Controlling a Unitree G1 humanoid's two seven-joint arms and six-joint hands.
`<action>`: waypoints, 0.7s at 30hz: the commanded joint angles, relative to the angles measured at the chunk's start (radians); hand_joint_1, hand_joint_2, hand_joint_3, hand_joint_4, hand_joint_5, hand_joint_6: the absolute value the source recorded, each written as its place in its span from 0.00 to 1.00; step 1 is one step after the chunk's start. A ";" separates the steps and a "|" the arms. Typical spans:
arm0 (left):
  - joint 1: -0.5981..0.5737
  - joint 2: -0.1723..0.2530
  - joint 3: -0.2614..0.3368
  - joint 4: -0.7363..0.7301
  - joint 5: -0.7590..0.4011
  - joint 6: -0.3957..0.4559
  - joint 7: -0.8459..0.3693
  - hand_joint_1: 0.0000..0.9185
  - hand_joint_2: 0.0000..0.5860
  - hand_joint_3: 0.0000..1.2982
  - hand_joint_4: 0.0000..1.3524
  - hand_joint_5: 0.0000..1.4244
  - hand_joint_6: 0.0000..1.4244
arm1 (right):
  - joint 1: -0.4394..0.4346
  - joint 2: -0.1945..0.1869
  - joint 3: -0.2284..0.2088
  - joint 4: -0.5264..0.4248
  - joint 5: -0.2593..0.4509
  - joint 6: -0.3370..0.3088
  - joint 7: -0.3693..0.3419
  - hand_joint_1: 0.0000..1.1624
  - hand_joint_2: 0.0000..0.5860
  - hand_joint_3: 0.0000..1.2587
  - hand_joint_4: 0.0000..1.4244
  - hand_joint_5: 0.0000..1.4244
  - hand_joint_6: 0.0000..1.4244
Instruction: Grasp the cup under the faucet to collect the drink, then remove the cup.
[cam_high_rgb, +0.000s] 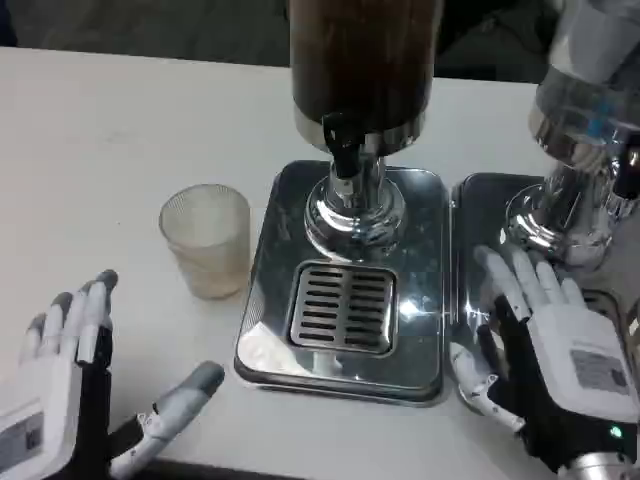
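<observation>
On the far left my left robot hand (65, 385) sits low over the white desk (120, 120), palm turned inward, fingers spread upward and thumb stuck out toward the middle. It holds nothing. Just up and to the right of it stands the cup (207, 240), a clear ribbed plastic one, upright on the desk and apart from my fingers. It looks empty, though the haze on the plastic makes that hard to swear to. The cup is beside the left edge of the steel drip tray (270, 340), not on it.

Moving right, the tray carries a slotted grille (342, 308), and behind that rises the chrome foot of the dispenser (362, 60), a dark-bodied cylinder. Its black faucet (343, 150) hangs at the front, above the tray and well to the right of the cup. A second dispenser (585, 120) stands on its own tray farther right.

My right robot hand (560, 360) rests at that second tray's near edge, fingers splayed, gripping nothing.

I judge we are at the very first step: the cup is not yet grasped and not yet under the faucet. Next I would close the left hand around the cup's wall, gently since thin plastic will buckle, then carry it right onto the grille below the spout. The right hand is placed to work the tap.
</observation>
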 joint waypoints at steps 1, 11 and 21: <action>0.006 0.000 0.001 0.006 -0.005 0.003 -0.010 0.00 0.10 0.00 0.00 0.00 0.00 | -0.003 -0.003 -0.006 -0.004 0.004 -0.003 0.005 0.20 0.85 0.04 0.00 0.00 0.00; 0.009 0.009 0.008 0.003 -0.009 -0.002 -0.018 0.00 0.07 0.00 0.00 0.00 0.00 | 0.005 -0.009 -0.009 -0.021 0.003 0.003 0.016 0.22 0.84 0.03 0.00 0.00 0.00; -0.024 0.038 0.062 -0.010 -0.114 -0.125 -0.036 0.00 0.02 0.00 0.00 0.00 0.00 | 0.008 -0.002 0.002 -0.051 -0.018 0.022 0.042 0.25 0.84 0.02 0.00 0.00 0.00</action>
